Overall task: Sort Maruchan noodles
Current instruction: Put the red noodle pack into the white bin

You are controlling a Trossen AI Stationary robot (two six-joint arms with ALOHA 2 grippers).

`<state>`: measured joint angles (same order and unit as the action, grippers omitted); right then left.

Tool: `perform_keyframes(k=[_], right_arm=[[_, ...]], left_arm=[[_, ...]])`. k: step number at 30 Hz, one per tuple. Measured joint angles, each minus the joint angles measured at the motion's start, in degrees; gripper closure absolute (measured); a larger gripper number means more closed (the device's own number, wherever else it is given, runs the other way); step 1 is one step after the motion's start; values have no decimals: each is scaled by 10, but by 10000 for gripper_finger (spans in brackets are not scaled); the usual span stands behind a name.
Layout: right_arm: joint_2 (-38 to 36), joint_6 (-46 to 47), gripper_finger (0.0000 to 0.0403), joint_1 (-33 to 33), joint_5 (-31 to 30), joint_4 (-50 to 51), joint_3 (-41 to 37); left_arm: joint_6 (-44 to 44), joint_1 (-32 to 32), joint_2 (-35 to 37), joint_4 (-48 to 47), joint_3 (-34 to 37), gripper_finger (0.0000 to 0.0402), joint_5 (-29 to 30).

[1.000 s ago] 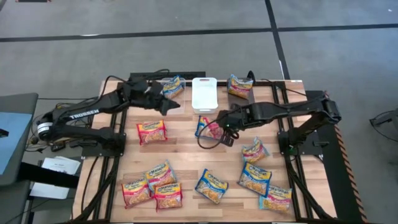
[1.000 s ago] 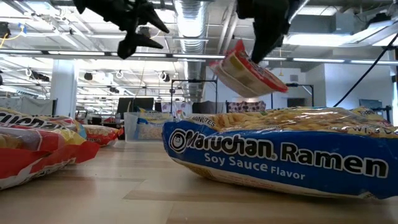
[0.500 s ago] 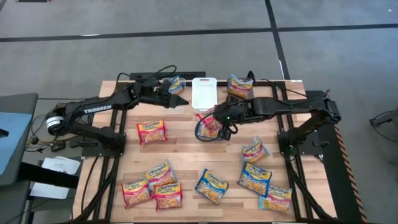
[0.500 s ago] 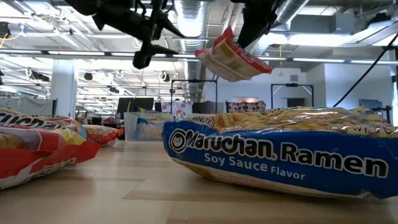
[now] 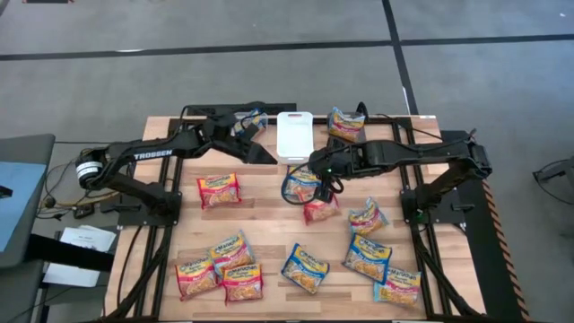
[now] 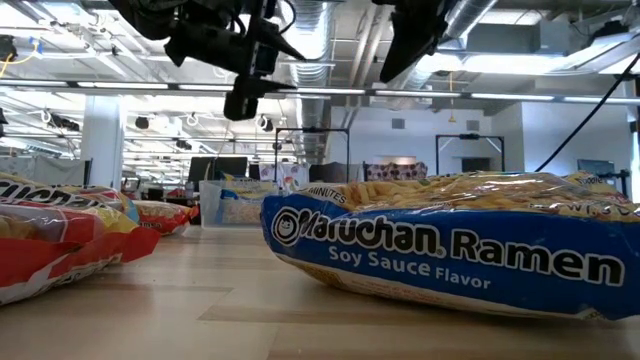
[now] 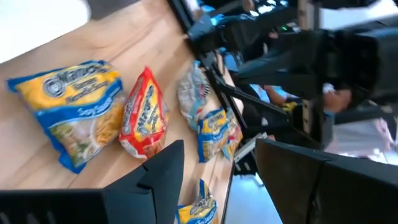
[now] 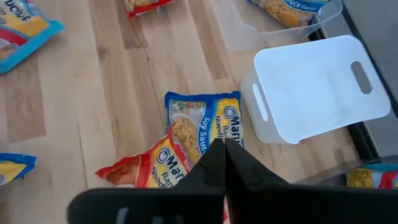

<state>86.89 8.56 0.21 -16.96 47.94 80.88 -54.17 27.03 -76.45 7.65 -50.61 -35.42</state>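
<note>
I can read "Maruchan Ramen" over "Soy Sauce Flavor" on the blue-trimmed packet (image 6: 450, 250) lying nearest my low camera, "TROSSEN" in white along the left arm (image 5: 152, 154) from above, and part of "Soy" on the blue packet (image 8: 208, 127) beside the white bin (image 8: 317, 87).

The right hand (image 5: 316, 168) no longer holds the red packet (image 5: 320, 210); it now lies on the desk (image 5: 269, 229), below the blue packet (image 5: 300, 184). The left hand (image 5: 260, 152) is now closer to the white bin (image 5: 294, 135).
</note>
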Motion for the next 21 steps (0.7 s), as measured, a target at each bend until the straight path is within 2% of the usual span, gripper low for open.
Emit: perform_keyframes(k=[7, 12, 17, 21], right_arm=[[0, 2, 320, 0, 22, 27, 0], [7, 27, 259, 7, 38, 65, 0], [6, 68, 196, 23, 68, 69, -27], [5, 107, 164, 34, 87, 70, -48]], left_arm=[[38, 0, 31, -2, 0, 217, -11], [55, 0, 63, -3, 0, 217, -14], [66, 0, 88, -7, 0, 217, -19], [74, 0, 99, -13, 0, 217, -18]])
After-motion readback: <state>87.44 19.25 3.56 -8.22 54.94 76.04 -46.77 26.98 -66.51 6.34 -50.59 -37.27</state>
